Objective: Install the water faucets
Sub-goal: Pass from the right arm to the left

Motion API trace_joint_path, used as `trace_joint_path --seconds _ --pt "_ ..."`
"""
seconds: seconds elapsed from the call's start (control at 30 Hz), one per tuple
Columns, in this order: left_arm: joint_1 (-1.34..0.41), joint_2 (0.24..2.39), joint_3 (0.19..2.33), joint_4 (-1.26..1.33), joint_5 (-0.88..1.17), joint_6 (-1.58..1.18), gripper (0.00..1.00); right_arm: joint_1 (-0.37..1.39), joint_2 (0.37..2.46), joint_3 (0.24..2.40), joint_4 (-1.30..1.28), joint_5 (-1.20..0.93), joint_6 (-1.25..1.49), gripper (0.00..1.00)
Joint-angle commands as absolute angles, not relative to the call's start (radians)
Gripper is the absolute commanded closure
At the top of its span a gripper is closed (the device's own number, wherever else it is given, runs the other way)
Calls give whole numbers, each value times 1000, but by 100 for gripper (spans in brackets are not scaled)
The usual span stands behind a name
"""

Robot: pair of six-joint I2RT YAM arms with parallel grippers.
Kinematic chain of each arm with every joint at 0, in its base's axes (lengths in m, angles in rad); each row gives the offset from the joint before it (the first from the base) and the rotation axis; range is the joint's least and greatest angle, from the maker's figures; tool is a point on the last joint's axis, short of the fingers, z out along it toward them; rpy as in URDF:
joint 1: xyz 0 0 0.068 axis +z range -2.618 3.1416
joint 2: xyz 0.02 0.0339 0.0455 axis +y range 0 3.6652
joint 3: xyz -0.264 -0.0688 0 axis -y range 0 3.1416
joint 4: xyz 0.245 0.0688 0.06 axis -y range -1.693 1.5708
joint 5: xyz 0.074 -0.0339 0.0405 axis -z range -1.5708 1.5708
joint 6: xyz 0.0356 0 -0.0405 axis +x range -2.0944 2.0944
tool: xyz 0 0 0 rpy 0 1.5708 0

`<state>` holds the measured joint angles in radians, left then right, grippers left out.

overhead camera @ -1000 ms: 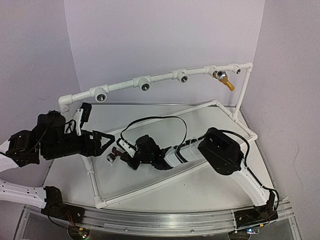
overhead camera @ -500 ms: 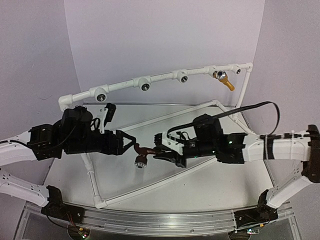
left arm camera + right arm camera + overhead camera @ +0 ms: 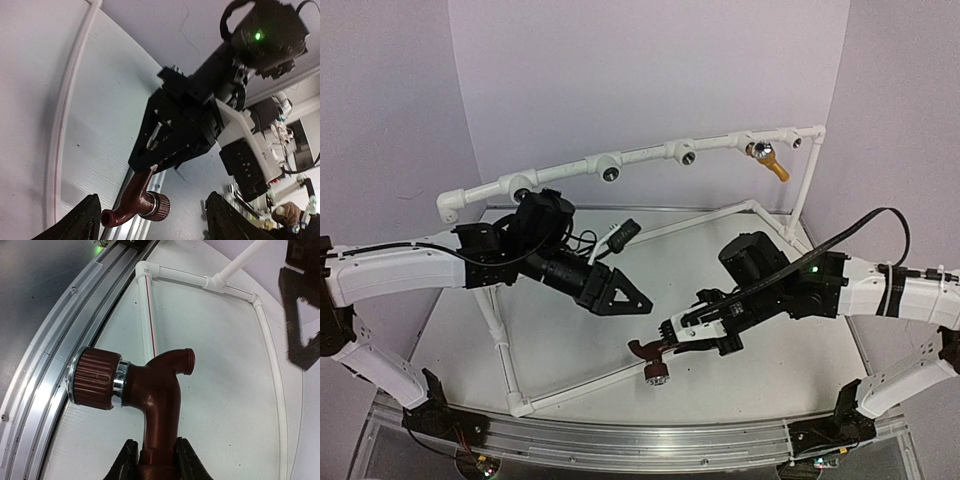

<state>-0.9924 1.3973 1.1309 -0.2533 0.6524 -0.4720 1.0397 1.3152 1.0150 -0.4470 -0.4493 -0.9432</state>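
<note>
1. Clamping the stem of the brown faucet [image 3: 150, 390], the right jaws hold it above the worktop [image 3: 760, 385], near the front edge.
2. The faucet lies sideways: stem to the right, threaded spout to the left, cap towards the front.
3. The left jaws gape, holding nothing, just up and left of that spout.
4. The yellow faucet [image 3: 767, 160] sits on the white pipe rail [image 3: 650, 157]; free sockets [image 3: 610, 172] lie well behind both arms.
</note>
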Motion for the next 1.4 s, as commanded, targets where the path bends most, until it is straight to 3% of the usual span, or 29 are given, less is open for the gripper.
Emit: trace_joint_path --seconds 0.0,0.13,0.37,0.83,1.07,1.1,1.17,1.3,1.33,1.37 --pt "-996 1474 1173 -244 893 -400 25 1042 1284 1090 -469 -527 -986 100" --pt "-996 1544 1204 -233 987 -385 25 1042 1291 1113 -474 -573 -997 100" --pt "-1005 1630 1242 -193 1109 -392 35 1042 1323 1135 -479 -580 -1010 100" --pt "-1029 1693 1269 -189 1151 -385 63 1042 1335 1148 -460 -553 -1021 100" --pt "-1030 1653 1257 -189 1105 -375 98 1042 1328 1135 -401 -488 -952 100" --pt "-1029 1639 1252 -190 1091 -370 100 1042 1325 1125 -387 -458 -935 97" --pt "-1029 1603 1232 -189 1044 -352 100 1043 1303 1084 -319 -397 -898 72" --pt "-1013 1527 1191 -177 893 -341 100 1042 1241 981 -186 -251 -758 11" --pt "-1008 1505 1175 -155 850 -347 100 1041 1228 960 -171 -215 -712 3" --pt "-999 1479 1151 -117 802 -363 100 1041 1215 941 -154 -167 -657 2"
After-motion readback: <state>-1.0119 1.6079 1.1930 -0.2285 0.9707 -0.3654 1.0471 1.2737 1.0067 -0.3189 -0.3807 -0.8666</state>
